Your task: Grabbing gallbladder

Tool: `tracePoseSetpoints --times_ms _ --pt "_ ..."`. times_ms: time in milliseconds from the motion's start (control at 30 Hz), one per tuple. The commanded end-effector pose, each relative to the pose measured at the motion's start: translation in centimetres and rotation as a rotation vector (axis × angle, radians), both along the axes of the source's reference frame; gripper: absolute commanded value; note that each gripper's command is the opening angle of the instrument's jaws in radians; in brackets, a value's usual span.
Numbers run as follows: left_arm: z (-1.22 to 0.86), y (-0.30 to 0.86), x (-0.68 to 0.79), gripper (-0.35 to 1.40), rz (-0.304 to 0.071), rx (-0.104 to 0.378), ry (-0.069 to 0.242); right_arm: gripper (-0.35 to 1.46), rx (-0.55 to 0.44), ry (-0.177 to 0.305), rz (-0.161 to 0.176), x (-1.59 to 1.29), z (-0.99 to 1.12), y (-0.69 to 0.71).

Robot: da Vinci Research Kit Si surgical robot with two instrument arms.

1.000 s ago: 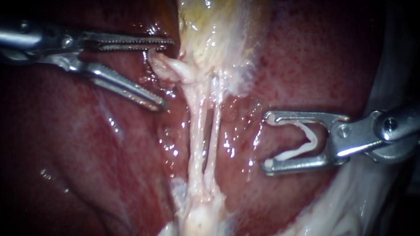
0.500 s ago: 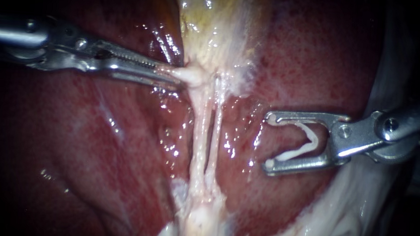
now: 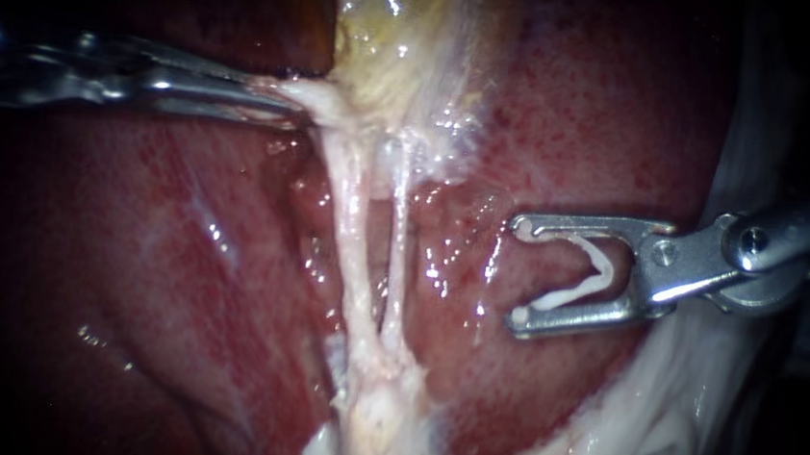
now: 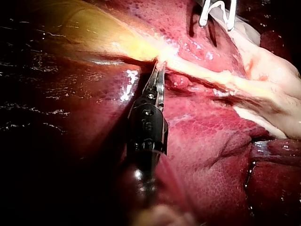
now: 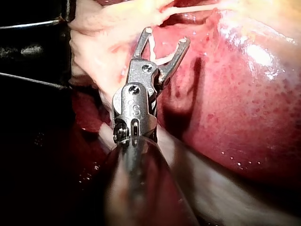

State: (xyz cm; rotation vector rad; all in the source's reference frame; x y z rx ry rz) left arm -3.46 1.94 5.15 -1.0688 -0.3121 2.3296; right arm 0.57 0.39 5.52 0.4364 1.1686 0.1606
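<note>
Endoscope view: my left instrument (image 3: pixel 275 101) has its jaws clamped on the pale lower end of the gallbladder (image 3: pixel 401 34), which lies at the top against the liver (image 3: pixel 606 128). Two pale tubes (image 3: pixel 352 223) run down from it. My right instrument (image 3: pixel 519 271), well apart over the liver, carries a clip (image 3: pixel 602 269) between its wide-set jaws.

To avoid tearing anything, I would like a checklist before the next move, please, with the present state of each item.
1. Left instrument jaws shut on the gallbladder edge: ok.
2. Gripped tissue taut, no tear visible: ok.
3. Two tubes separate, gap between them: ok.
4. Right instrument holds the clip between its jaws: ok.
5. Right instrument clear of the tubes, over the liver: ok.
6. Depth of the left bite: cannot tell.
</note>
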Motion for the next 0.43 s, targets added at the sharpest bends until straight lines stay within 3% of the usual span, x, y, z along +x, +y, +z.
tracePoseSetpoints --times_ms 33,433 --pt "0.00 0.01 0.01 -0.35 -0.001 0.001 -0.001 0.49 0.000 0.000 0.000 0.00 0.00 0.00" --pt "0.01 0.00 0.00 -0.35 -0.003 0.001 0.001 0.49 0.000 0.000 0.000 0.00 0.00 0.00"
